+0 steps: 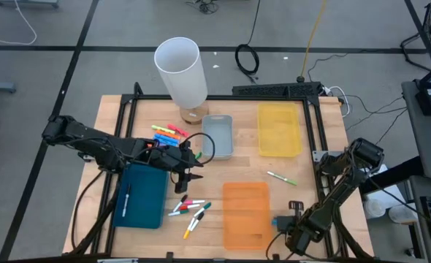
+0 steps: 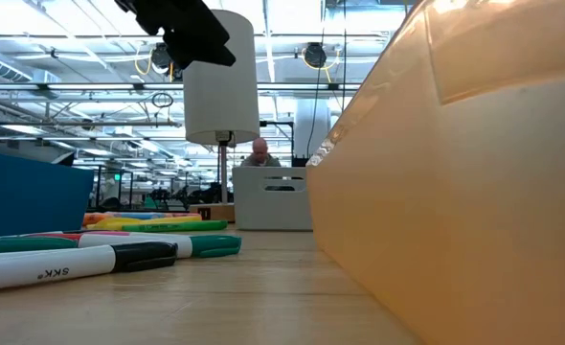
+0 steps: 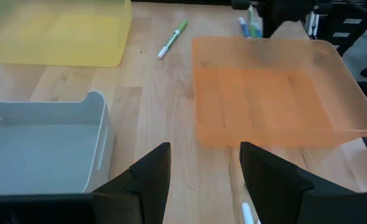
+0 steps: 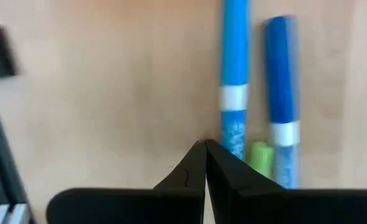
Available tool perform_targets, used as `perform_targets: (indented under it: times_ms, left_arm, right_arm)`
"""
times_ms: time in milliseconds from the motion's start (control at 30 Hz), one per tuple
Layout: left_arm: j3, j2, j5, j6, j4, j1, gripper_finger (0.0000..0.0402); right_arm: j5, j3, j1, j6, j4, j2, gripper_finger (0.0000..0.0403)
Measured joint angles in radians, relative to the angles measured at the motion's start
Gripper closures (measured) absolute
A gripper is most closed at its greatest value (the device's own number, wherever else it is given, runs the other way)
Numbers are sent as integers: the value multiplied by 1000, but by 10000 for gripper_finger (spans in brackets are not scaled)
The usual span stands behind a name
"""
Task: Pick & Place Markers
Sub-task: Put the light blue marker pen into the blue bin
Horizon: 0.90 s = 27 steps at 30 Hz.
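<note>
Your left arm reaches in from the table's left edge, elbow bent, forearm running rightward over the blue tray [image 1: 142, 196]. The left gripper [image 1: 191, 174] hangs above bare wood between the grey bin [image 1: 218, 136] and the loose markers [image 1: 190, 208] near the table's front. It is not touching anything. In the left wrist view its two dark fingers [image 3: 152, 174] stand well apart with nothing between them; a white marker tip shows just below the gap. In the low view it hangs high, above the markers.

Your right arm is folded at the table's right front corner, wrist turned down. The right gripper [image 1: 297, 219] sits low by the right edge of the orange tray [image 1: 246, 212]. In the right wrist view the fingertips [image 4: 206, 163] meet at a point, closed on nothing, just beside two blue markers [image 4: 234, 93] lying side by side on the wood, with a green cap peeking between them.

Marker positions:
- One cluster of neon markers [image 1: 169, 133] lies beside the base of the white cylinder [image 1: 181, 71], left of the grey bin.
- The second scattered group lies between the blue tray and the orange tray.
- One green marker [image 1: 282, 177] lies alone below the yellow tray [image 1: 279, 128].
- One marker [image 1: 126, 197] lies in the blue tray.
</note>
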<state>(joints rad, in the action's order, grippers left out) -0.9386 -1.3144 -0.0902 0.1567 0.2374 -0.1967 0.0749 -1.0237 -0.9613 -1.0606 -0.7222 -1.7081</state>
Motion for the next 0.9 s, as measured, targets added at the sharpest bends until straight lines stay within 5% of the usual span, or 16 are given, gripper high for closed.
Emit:
perform_targets:
  times_ms: [333,700,900]
  left_arm:
    - [0,0,3,1,0,0,204]
    - [0,0,4,1,4,0,204]
    - [0,0,4,1,5,0,204]
  right_arm:
    - [270,-1,-1,-42,-158,131,400]
    - [241,96,48,-21,-203,134,260]
    - [141,171,137,-71,-224,134,238]
